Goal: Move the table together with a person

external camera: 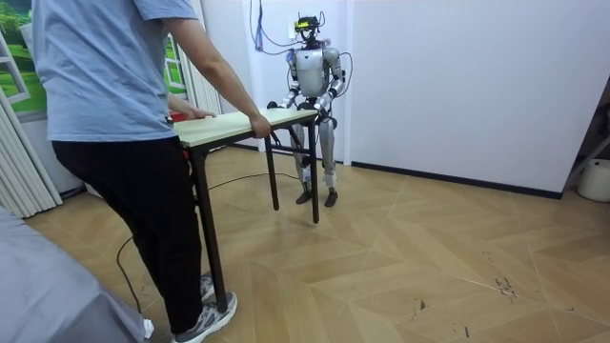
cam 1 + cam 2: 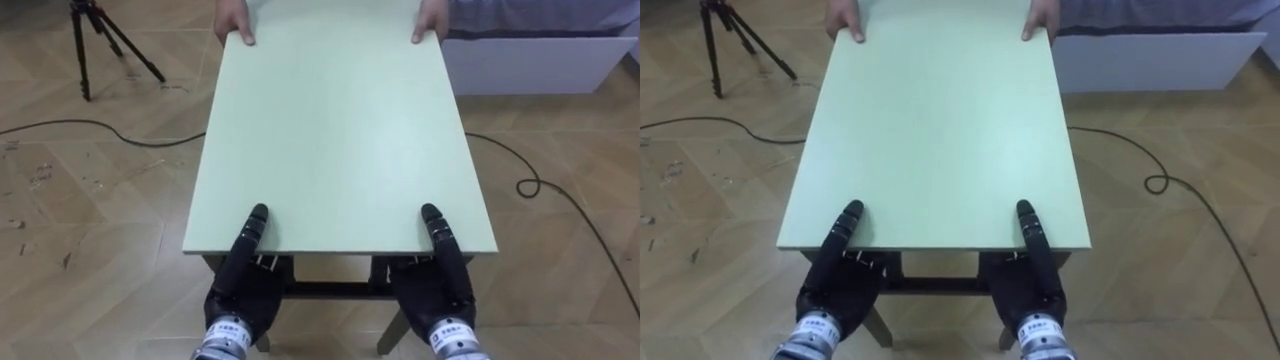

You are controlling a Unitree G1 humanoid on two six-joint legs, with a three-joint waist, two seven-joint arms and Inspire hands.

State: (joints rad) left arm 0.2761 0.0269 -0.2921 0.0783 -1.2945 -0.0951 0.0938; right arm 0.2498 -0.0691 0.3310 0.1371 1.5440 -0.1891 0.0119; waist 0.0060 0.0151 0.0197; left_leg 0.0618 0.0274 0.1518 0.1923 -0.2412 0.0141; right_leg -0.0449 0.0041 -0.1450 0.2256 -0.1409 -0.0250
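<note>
Tabletop first: the table, pale green and bare on top with dark legs, is stretching lengthwise between us and a person in a light blue shirt and dark trousers. Our left hand is clamping the near edge towards its left corner, thumb lying flat on the top and the rest of the hand tucked beneath the board. Our right hand is doing the same towards the right corner. At the far edge the person's hands are gripping the two corners, thumbs on top. We cannot tell whether the legs are touching the floor. In the room view we are standing upright at the table's far end, close to a white wall, with the person standing at the near end. Under everything, a wooden herringbone floor is showing scuffs and small specks. A black tripod is standing off the table's far left corner, and a dark cable is looping over the boards to the right. Behind the person a low white panel is running along the floor, with grey cloth lying above it.
</note>
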